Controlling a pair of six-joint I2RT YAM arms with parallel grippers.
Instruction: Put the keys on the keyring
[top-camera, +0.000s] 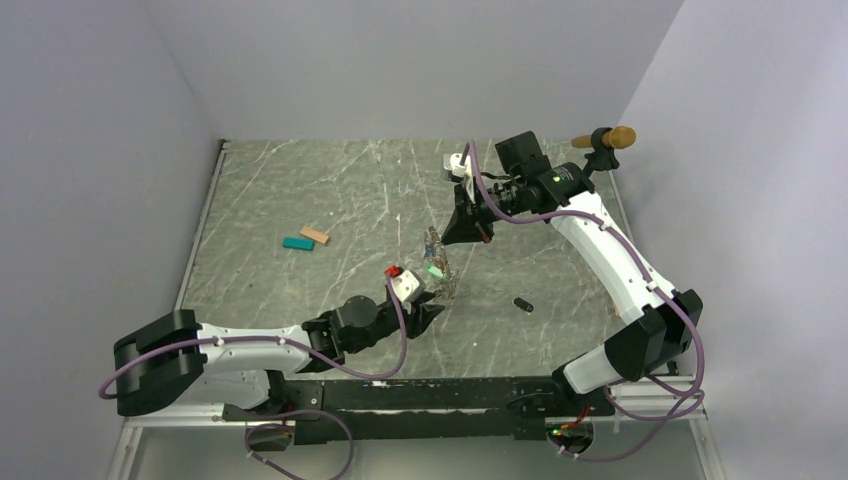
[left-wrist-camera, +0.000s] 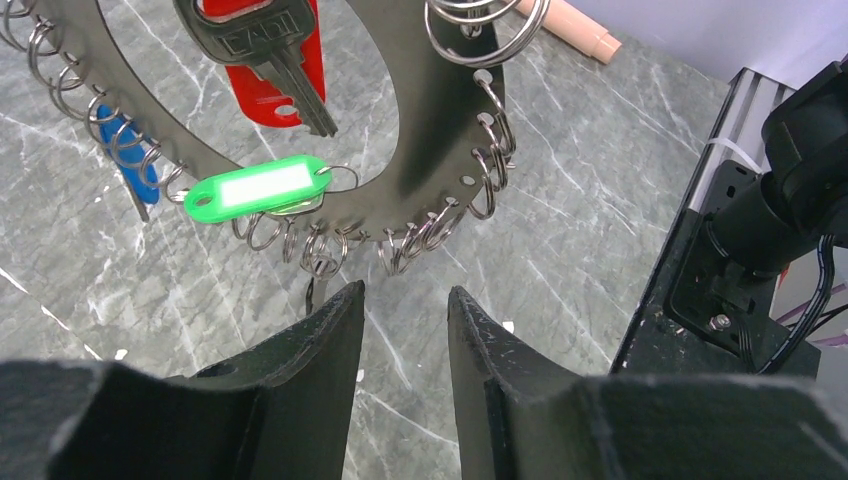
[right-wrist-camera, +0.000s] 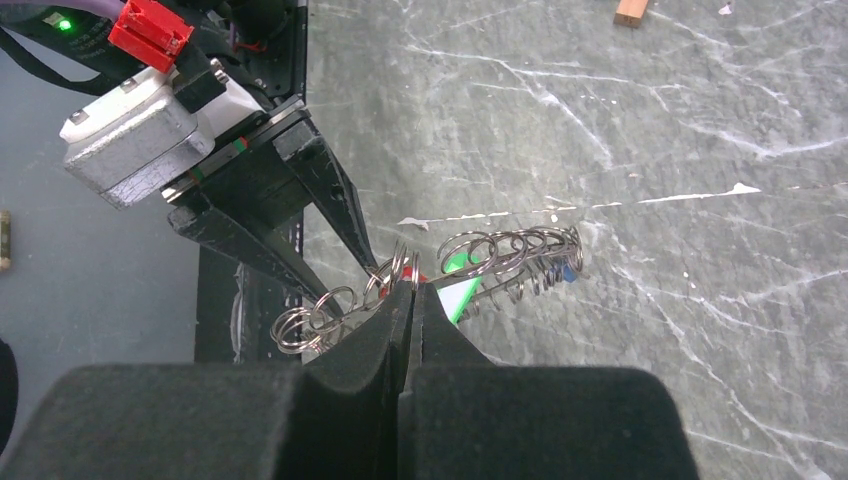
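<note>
Keyring (left-wrist-camera: 420, 170) — flat band of dark grey metal curved into a wide loop. Outer edge punched with small round holes, nearly every hole hung with a thin silver split ring, hence the jagged, coiled outline. Standing upright over a grey-green, white-veined table (top-camera: 300, 190), between the two arms.

Hanging from the band:
- Green tag (left-wrist-camera: 258, 188), glossy plastic, oblong with rounded ends and a white label window, lying crosswise on the lower arc.
- Black-headed key (left-wrist-camera: 262, 45) with a notched grey blade, in front of a flat red tag (left-wrist-camera: 232, 95).
- Blue-headed key (left-wrist-camera: 135, 165) at the left of the loop, partly hidden behind rings.

Left gripper (left-wrist-camera: 405, 300): matte black wedge fingers with a grainy face, directly below the lowest arc of the loop. Tips just short of the dangling split rings, no contact visible. Jaws parted by a moderate gap, nothing between them.

Right gripper (right-wrist-camera: 408, 290): same black fingers, pressed flat together and pinched on the thin edge of the band — on the side of the loop opposite the left gripper, split rings bunched to either side of the tips.

Elsewhere on the table: teal block (top-camera: 298, 243) and tan block (top-camera: 315, 236), rectangular, side by side, well left of the loop. Small dark item (top-camera: 522, 304) to the right, too small to identify.
</note>
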